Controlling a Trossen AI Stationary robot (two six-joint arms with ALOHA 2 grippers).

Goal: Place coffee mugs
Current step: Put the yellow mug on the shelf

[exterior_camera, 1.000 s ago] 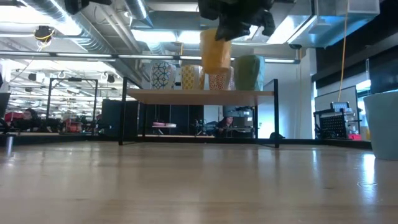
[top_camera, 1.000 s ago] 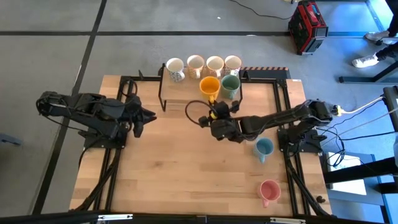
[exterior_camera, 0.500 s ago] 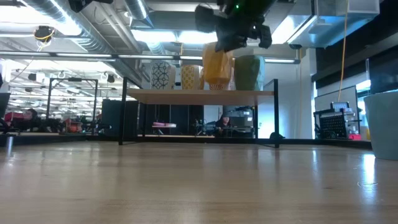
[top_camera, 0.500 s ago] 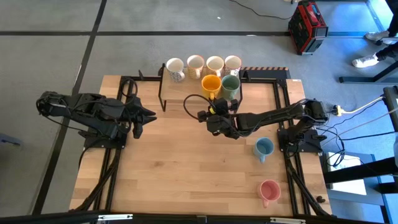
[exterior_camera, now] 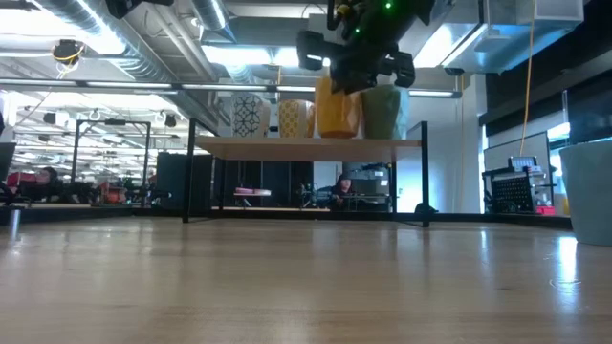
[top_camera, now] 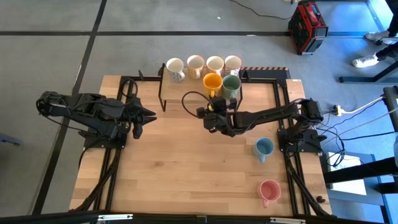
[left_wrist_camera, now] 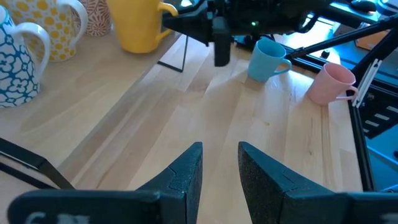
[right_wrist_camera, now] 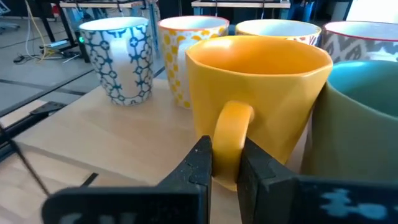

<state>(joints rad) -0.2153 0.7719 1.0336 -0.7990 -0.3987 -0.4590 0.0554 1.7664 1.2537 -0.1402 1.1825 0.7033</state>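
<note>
An orange mug stands upright on the raised wooden shelf at the table's far side, next to a green mug. Several white patterned mugs stand in a row behind them. My right gripper is shut on the orange mug's handle. It shows in the low view above the mug. A light blue mug and a pink mug stand on the table at the right. My left gripper waits open and empty at the left. My right gripper pinches the orange mug's side handle between its two fingers, one on each flat side of the loop. The fingers come from the table's near side, slanting down. The mug is upright, its base at the level of the shelf board.
The shelf stands on thin black legs with open space beneath. Black frame rails run along the table's sides. A wide stretch of bare wood lies at the table's near half.
My right gripper has carried the orange mug toward the table's far edge and down. The mug stays upright and has gone from above the shelf's front to the shelf board beside the green mug. The gripper stays shut on the handle.
</note>
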